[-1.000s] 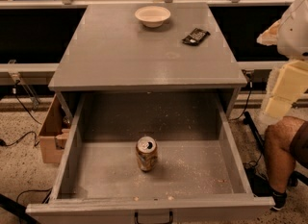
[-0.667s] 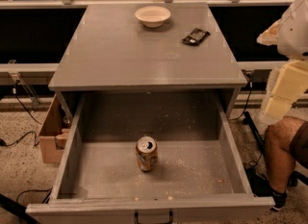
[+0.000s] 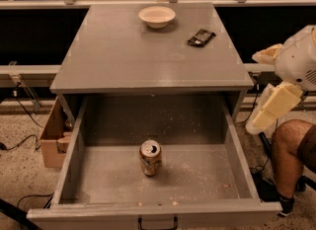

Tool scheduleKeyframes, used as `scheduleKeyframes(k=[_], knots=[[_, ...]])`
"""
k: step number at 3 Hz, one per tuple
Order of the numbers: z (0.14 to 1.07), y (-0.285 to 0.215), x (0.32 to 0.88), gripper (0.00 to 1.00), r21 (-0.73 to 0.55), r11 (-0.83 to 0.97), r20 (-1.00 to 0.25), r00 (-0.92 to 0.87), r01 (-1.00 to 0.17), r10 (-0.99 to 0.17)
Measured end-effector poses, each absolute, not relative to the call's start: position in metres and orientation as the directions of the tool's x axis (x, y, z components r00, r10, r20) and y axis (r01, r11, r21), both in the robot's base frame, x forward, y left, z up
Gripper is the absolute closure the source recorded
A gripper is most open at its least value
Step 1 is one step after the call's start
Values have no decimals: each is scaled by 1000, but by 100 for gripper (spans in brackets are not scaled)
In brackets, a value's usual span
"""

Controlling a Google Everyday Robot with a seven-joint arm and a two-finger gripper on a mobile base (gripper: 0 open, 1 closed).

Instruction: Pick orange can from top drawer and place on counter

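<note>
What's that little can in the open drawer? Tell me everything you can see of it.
The orange can is a small metal-looking drink can with orange-brown patterned sides, pale markings and a silver top. It stands upright near the middle of the open top drawer, on its crumb-speckled floor and apart from every wall. Nothing else touches it. The robot's tool hangs outside the drawer, off to the right, well away from the can.

One orange can (image 3: 150, 158), one top drawer (image 3: 207, 173), one bowl (image 3: 157, 16), one dark packet (image 3: 201, 37), one tool (image 3: 272, 109) at right.
</note>
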State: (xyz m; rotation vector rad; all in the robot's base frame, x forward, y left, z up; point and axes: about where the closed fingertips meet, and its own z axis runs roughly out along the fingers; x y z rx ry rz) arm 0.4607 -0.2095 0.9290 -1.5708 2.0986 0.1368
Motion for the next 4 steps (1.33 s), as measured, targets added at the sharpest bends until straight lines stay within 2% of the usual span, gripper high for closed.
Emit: scheduleKeyframes(k=[1, 2, 3, 4], knots=[[884, -182, 487, 0, -204, 328, -652, -122, -922, -748], [866, -135, 506, 0, -202, 305, -814, -13, -931, -581], [872, -98, 498, 0, -202, 268, -900, 71, -942, -430], [881, -81, 493, 0, -220, 241, -919, 117, -945, -377]])
